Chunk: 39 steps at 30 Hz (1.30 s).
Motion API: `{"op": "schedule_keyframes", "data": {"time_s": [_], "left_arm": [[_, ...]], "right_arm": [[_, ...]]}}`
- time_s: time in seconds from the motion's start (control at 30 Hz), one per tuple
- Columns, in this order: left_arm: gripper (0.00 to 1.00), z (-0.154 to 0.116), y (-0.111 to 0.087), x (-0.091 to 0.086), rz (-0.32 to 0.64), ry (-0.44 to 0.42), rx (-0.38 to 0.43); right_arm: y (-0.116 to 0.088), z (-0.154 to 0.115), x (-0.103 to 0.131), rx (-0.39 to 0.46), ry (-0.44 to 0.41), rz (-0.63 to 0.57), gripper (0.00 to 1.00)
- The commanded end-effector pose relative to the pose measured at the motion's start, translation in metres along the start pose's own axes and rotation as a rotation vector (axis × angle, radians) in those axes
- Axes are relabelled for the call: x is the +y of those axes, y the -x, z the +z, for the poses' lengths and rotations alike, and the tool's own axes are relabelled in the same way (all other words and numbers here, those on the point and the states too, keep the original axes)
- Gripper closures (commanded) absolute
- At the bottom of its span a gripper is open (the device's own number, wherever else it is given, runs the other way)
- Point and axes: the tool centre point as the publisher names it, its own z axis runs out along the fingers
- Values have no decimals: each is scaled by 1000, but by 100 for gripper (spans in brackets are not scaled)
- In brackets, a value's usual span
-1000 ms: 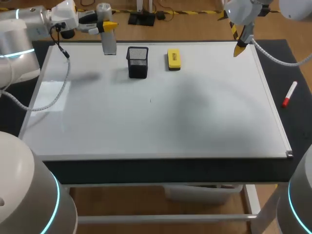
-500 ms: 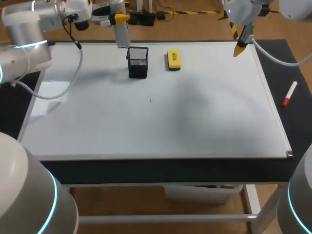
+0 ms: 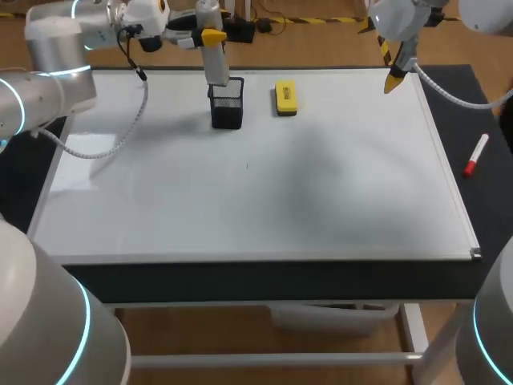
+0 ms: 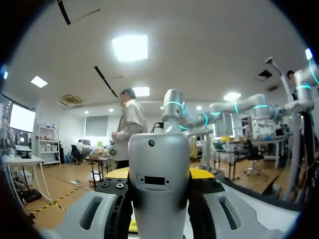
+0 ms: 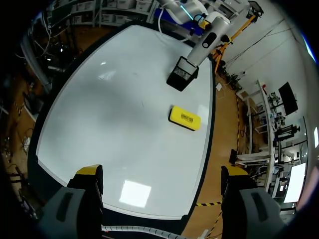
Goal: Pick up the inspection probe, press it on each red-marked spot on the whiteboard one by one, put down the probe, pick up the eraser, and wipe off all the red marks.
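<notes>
My left gripper (image 3: 210,36) is shut on the grey inspection probe (image 3: 216,66), which hangs upright with its lower end at the back rim of the black mesh cup (image 3: 227,104). In the left wrist view the probe (image 4: 159,189) fills the gap between the yellow tips of that gripper (image 4: 159,174). The yellow eraser (image 3: 285,96) lies on the whiteboard (image 3: 264,200) just right of the cup. I see no red marks on the board. My right gripper (image 3: 394,80) hangs open over the board's far right corner; from it I see the eraser (image 5: 185,118), the cup (image 5: 180,75) and the probe (image 5: 207,42).
A red-capped marker (image 3: 476,155) lies on the dark mat to the right of the board's frame. A tiny dark speck (image 3: 247,166) sits near the board's middle. The cup and the eraser stand along the far edge.
My left arm has carried the probe rightward along the far edge, from left of the cup to right over its rim. The right arm has not moved.
</notes>
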Motion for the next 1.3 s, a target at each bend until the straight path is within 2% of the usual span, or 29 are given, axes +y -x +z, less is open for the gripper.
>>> {"op": "schedule_keyframes", "data": {"time_s": [0.03, 0.43, 1.03, 1.3], "left_arm": [[100, 4, 2, 4, 3, -11, 4], [100, 13, 0, 14, 5, -4, -15], [100, 5, 7, 29, -20, -22, -12], [100, 3, 9, 42, -23, -31, -19]], "right_arm": [[1, 0, 0, 3, -3, -1, 0], [1, 0, 0, 3, -3, -1, 0], [1, 0, 0, 3, -3, -1, 0], [1, 0, 0, 3, -3, -1, 0]]}}
